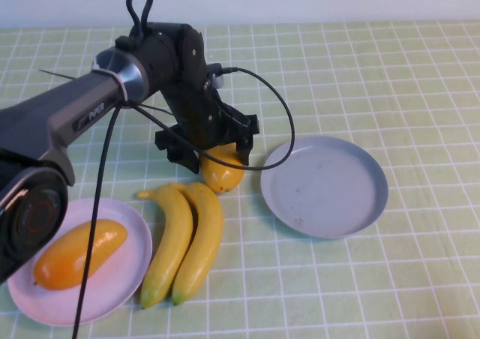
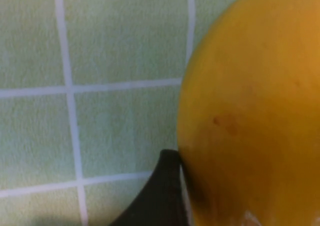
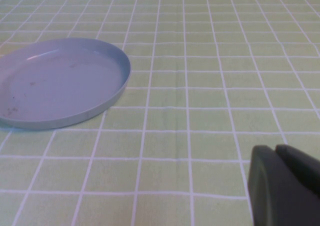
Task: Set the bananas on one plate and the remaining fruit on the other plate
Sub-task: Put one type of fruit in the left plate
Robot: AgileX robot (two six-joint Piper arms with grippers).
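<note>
Nearest, the pink plate (image 1: 112, 290) holds 1 mango (image 1: 79, 254), the 2 bananas (image 1: 184, 241) lie unsorted, and the left gripper (image 1: 217, 155), jaws wide astride the second mango (image 1: 223, 172), needs to close; the right gripper (image 3: 285, 183) rests shut beside the grey-blue plate (image 3: 100, 93).

The left arm is reached in from nine o'clock, its left gripper (image 1: 219, 153) lowered with jaws spread wide; the right gripper (image 3: 285, 186) is held closed.
</note>
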